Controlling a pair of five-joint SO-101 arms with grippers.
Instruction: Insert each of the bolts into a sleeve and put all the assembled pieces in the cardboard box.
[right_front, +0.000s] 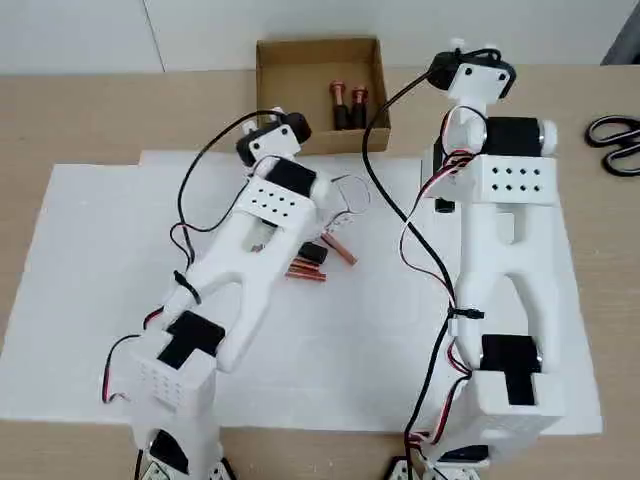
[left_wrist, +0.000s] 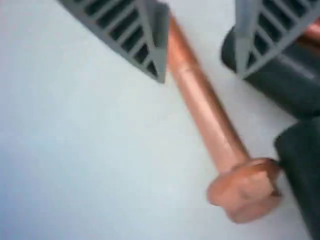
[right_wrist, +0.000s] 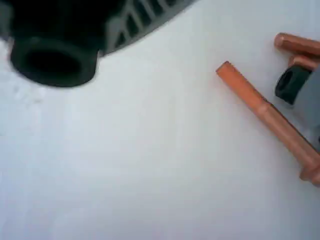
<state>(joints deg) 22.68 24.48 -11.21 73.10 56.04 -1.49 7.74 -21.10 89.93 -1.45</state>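
Close up, copper bolt (left_wrist: 210, 115) flat on the white sheet (left_wrist: 75, 150), bracketed by released jaws of left gripper (left_wrist: 200, 70). Clenched in right gripper (right_wrist: 75, 25), black sleeve (right_wrist: 52, 60). Bolt pickup seemingly in hand; next, close, lift, align with sleeve.

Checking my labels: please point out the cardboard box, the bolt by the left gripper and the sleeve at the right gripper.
cardboard box (right_front: 295, 100): high view, bare floor.
bolt (left_wrist: 205, 107): left wrist view, mid-shaft.
sleeve (right_wrist: 55, 81): right wrist view, rim of open end.
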